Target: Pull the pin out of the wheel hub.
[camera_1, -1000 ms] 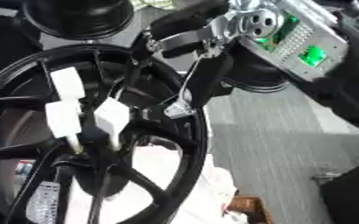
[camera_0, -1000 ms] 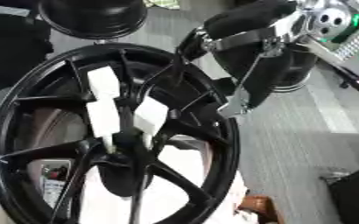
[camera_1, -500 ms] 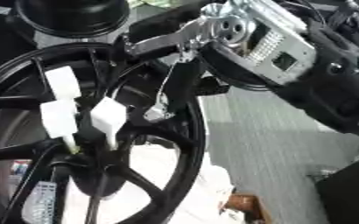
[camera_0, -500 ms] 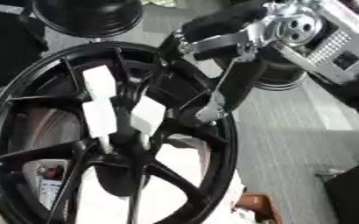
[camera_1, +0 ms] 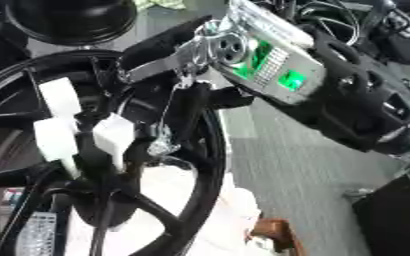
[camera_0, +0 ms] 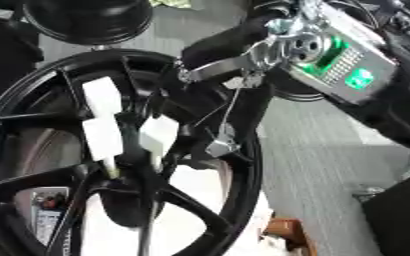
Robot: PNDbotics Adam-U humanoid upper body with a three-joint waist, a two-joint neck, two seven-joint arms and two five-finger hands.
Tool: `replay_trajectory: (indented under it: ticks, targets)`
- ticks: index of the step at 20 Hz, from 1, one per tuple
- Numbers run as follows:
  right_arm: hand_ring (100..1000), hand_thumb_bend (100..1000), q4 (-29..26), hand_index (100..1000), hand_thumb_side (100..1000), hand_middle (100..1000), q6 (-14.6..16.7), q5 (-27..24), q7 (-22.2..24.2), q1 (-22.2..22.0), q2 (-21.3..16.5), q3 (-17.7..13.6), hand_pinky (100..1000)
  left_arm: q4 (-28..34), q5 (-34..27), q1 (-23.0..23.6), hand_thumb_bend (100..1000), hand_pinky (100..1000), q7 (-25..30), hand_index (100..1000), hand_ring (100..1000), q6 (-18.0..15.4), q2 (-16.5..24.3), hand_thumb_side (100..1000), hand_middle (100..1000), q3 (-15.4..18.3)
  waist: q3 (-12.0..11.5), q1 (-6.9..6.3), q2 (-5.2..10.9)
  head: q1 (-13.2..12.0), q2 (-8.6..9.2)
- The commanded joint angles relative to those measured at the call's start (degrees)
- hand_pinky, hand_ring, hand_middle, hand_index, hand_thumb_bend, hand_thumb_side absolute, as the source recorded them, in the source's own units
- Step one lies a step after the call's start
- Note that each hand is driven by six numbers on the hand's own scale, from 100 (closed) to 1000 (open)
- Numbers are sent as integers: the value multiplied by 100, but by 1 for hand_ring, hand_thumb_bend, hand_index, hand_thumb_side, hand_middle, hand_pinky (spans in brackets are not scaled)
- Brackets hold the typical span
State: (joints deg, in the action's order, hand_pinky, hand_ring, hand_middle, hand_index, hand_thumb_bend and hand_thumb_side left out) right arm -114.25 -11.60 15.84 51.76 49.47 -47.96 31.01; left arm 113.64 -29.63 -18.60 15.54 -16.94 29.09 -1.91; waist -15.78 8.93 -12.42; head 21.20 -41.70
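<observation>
A black spoked wheel hub [camera_0: 243, 165] fills the left half of both views. Three white block-shaped pins stand near its centre: one upper [camera_0: 102, 95], one lower left [camera_0: 103, 137], one to the right [camera_0: 159, 135]. My right hand [camera_0: 224, 44] reaches in from the upper right, over the rim and right of the pins, on a silver wrist with a green-lit board [camera_1: 274, 62]. A thin silver link [camera_0: 222, 145] hangs from it beside the right pin. Its dark fingers merge with the black spokes. My left hand does not show.
A second black wheel [camera_0: 86, 20] stands at the top left. Grey floor [camera_0: 318, 160] runs along the right. White cloth [camera_0: 200, 195] lies under the hub, a brown box [camera_0: 283, 230] sits at the bottom, and a label [camera_0: 44, 220] is on the hub's lower left.
My right arm has swung left and in over the rim, bringing the hand closer to the white pins. The pins stand as before.
</observation>
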Motion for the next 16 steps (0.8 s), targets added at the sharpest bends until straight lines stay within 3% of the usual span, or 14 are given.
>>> replay_trajectory:
  ticks: [1,9,16]
  targets:
    - [918,365,-34,842,366,817,-111,103,20,139,16,-46,912,95,-36,-50,100,795,11,820,718,38,30,597,760,5,-4,-57,101,69,100]
    - [918,368,-34,842,364,818,-325,233,20,201,149,-30,913,95,-39,-33,100,795,19,820,718,68,14,597,760,3,12,-60,114,125,149]
    - [919,376,-34,842,351,820,-481,402,20,274,409,229,913,95,-44,28,100,796,11,820,719,90,-32,598,762,15,62,-131,164,149,117]
